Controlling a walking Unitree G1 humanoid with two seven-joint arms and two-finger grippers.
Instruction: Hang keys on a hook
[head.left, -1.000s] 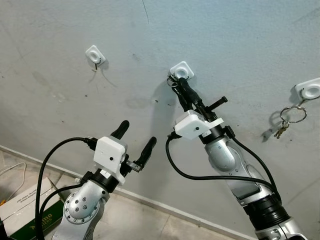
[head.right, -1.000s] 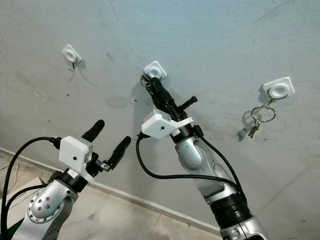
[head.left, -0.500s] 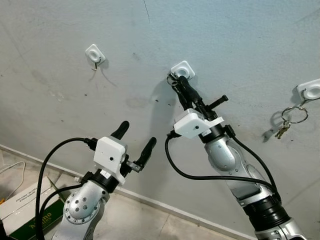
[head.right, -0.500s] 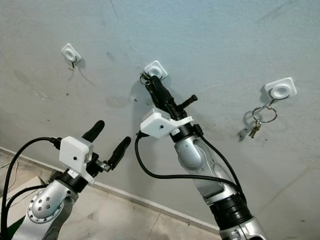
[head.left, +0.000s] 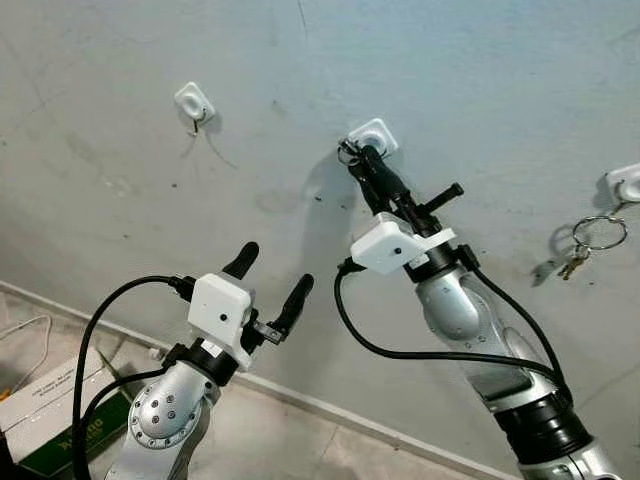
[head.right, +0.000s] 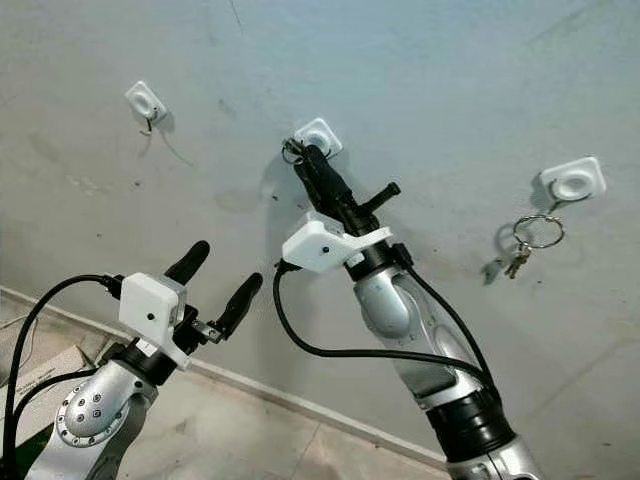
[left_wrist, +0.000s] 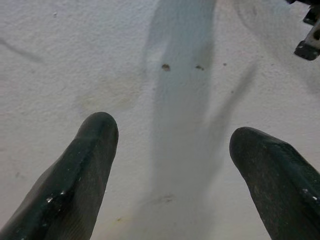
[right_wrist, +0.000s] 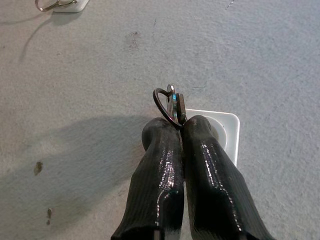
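Wall (head.left: 480, 80): grey plaster, carrying three white hook mounts in a row.
Right arm: stretched up and forward from the lower right, its wrist tilted toward the middle hook (head.left: 373, 136).
Left arm: raised lower and to the left, facing bare wall, well apart from any mount.
Right gripper (right_wrist: 181, 125): fingers pressed together, pinching the key ring (right_wrist: 167, 106) at their tips, right against the middle hook's white plate.
Left gripper (head.left: 270, 275): fingers spread wide, holding and touching nothing.
Key ring: stands edge-on above the fingertips, its long axis running along the fingers toward the wall; whether it is over the hook cannot be told.
Other keys (head.left: 585, 245): hang from the right hook (head.left: 625, 183).
Left hook (head.left: 194, 103): nothing hangs on it.
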